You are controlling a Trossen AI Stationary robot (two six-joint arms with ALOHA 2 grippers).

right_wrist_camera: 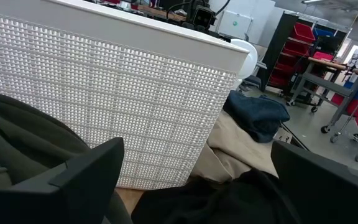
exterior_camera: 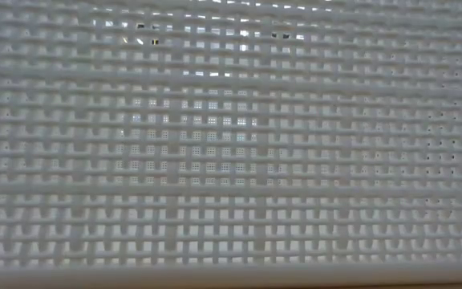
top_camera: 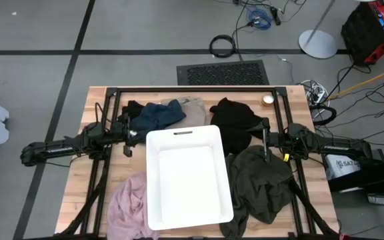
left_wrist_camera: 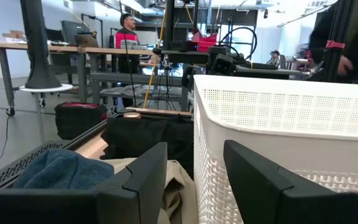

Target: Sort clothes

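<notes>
Table (top_camera: 79,193): light wood, carrying all items.

White bin (top_camera: 187,177): perforated plastic, empty, at the table's middle, reaching its near edge.

Dark olive green garment (top_camera: 262,187): crumpled, right of the bin, toward the near right corner.

Black garment (top_camera: 235,123): heaped beyond the olive one, by the bin's far right corner.

Pale pink garment (top_camera: 129,203): left of the bin, at the near edge.

Navy blue garment (top_camera: 159,115): near the far edge, beyond the bin.

Tan khaki garment (top_camera: 195,105): beside the navy one, partly under it.

Left gripper (top_camera: 128,151): off the bin's far left corner, fingers (left_wrist_camera: 145,180) partly apart, holding nothing.

Right gripper (top_camera: 267,157): over the olive garment, fingers (right_wrist_camera: 86,171) wide, empty.
</notes>
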